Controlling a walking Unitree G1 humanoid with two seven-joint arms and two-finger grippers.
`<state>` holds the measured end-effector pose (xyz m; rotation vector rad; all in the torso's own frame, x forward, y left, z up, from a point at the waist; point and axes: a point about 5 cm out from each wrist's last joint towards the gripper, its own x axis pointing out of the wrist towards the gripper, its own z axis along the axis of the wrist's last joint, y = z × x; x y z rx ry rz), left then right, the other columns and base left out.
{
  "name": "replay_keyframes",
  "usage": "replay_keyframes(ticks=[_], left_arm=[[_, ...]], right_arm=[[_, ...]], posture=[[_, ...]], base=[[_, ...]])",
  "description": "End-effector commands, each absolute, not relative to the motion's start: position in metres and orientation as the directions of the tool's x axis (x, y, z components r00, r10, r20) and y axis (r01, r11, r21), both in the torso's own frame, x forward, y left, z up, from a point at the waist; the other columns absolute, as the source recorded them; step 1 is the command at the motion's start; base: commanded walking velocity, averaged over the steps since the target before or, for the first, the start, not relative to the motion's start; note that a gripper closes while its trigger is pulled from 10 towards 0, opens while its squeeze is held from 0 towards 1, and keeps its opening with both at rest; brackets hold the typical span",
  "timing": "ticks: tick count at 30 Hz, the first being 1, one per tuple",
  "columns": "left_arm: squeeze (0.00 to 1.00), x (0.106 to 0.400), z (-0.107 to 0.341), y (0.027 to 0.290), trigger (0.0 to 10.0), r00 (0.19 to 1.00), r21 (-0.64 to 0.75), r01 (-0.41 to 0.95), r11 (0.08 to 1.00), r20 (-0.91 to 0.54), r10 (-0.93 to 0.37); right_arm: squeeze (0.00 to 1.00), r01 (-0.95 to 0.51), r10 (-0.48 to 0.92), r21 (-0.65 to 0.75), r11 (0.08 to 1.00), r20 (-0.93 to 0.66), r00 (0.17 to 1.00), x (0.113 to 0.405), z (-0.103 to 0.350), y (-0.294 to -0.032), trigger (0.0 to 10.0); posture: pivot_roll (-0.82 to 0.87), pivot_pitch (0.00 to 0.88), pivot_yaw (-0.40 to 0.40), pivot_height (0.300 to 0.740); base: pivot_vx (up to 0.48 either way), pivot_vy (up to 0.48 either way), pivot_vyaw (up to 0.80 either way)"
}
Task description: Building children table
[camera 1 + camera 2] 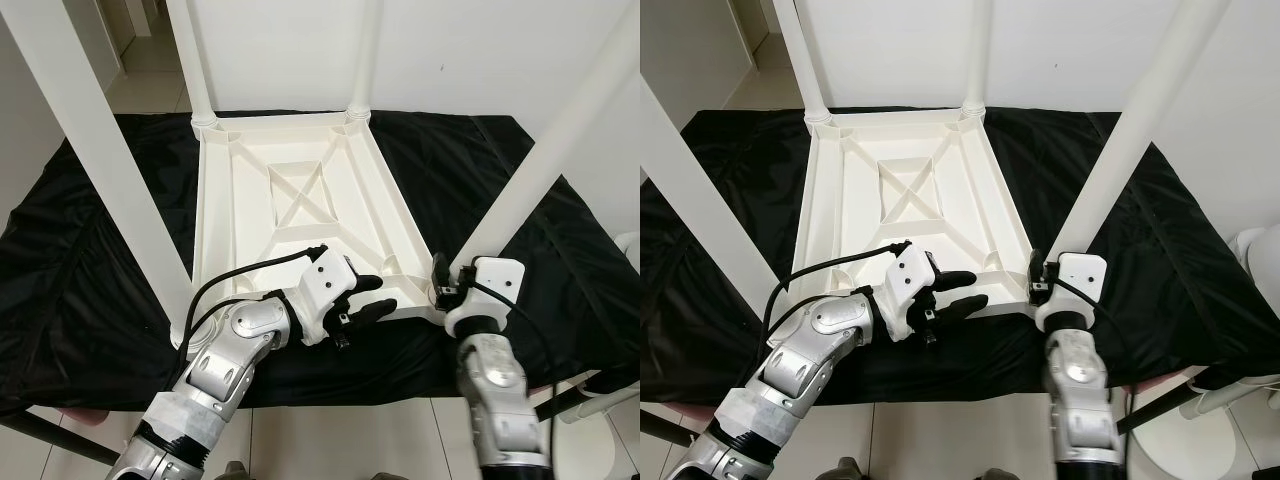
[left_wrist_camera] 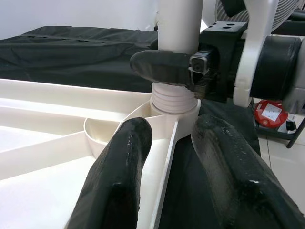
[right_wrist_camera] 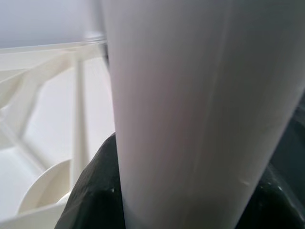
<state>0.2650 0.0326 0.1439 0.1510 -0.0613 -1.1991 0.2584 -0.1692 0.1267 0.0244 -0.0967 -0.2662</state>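
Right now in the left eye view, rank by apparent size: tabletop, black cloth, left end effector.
1. black cloth, the largest.
2. tabletop, upside down.
3. left end effector, the smallest, though nearer the camera.

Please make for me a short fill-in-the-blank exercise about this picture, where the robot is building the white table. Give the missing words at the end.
1. The white plastic tabletop lies upside down on a ____ cloth.
2. The number of white round legs standing in its corners is ____.
3. The right gripper is closed around the near-right ____.
4. The left gripper rests on the tabletop's near ____.

Missing words: black; four; leg; edge
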Motion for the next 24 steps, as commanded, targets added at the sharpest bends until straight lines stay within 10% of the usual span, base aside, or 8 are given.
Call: replay_keyframes(ticks=[1, 14, 15, 24], left_arm=[[0.0, 0.264, 0.141, 0.032, 10.0, 0.356, 0.147, 0.926, 0.347, -0.042, -0.933], [0.0, 0.264, 0.141, 0.033, 10.0, 0.36, 0.149, 0.925, 0.35, -0.04, -0.932], [0.0, 0.264, 0.141, 0.033, 10.0, 0.361, 0.15, 0.924, 0.351, -0.04, -0.932], [0.0, 0.262, 0.142, 0.032, 10.0, 0.359, 0.143, 0.925, 0.351, -0.033, -0.933]], right_arm=[[0.0, 0.349, -0.349, 0.028, 0.937, 0.021, 0.937, 0.256, 0.114, -0.177, 10.0], [0.0, 0.366, -0.369, 0.082, 0.927, 0.026, 0.929, 0.258, 0.118, -0.163, 10.0], [1.0, 0.361, -0.364, 0.086, 0.929, 0.031, 0.931, 0.256, 0.118, -0.164, 10.0], [1.0, 0.233, -0.238, 0.065, 0.97, 0.09, 0.967, 0.241, 0.12, -0.181, 10.0]], posture=[[0.0, 0.0, -0.011, 0.74], [0.01, 0.0, -0.015, 0.74], [0.01, 0.0, -0.015, 0.74], [0.0, 0.0, -0.02, 0.74]], base=[[0.0, 0.0, 0.0], [0.0, 0.0, 0.0], [0.0, 0.0, 0.0], [0.0, 0.0, 0.0]])
